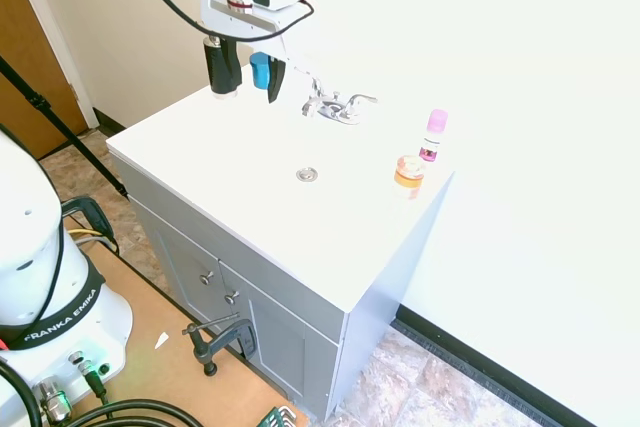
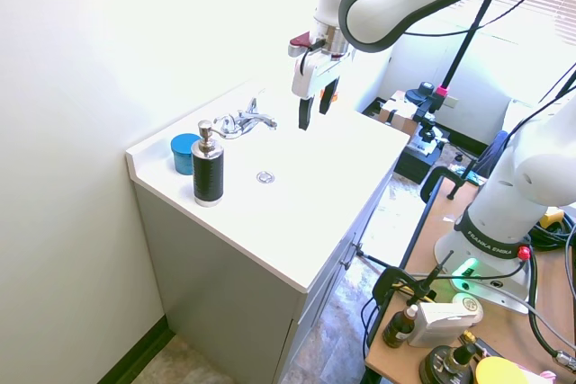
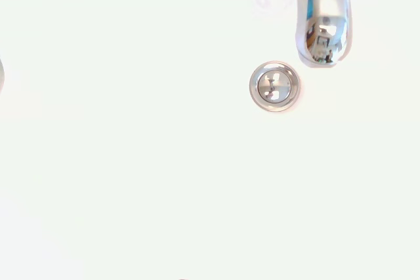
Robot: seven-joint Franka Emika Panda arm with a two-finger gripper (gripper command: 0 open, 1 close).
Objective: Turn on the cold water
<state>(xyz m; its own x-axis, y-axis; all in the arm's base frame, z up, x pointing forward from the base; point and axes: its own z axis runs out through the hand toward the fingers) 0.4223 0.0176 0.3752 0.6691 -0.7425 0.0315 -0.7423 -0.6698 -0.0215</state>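
A chrome faucet with a lever handle on each side stands at the back of the white sink counter. My gripper hangs open above the basin, beside the faucet and a little higher than it, touching nothing. The space between its fingers holds nothing. Seen from the wrist, the faucet's spout ends just short of the round metal drain. The handles do not show in the wrist view. No water is visible.
A black soap dispenser and a blue cup stand at one end of the counter near the wall. At the other end are a pink-capped bottle and an orange jar.
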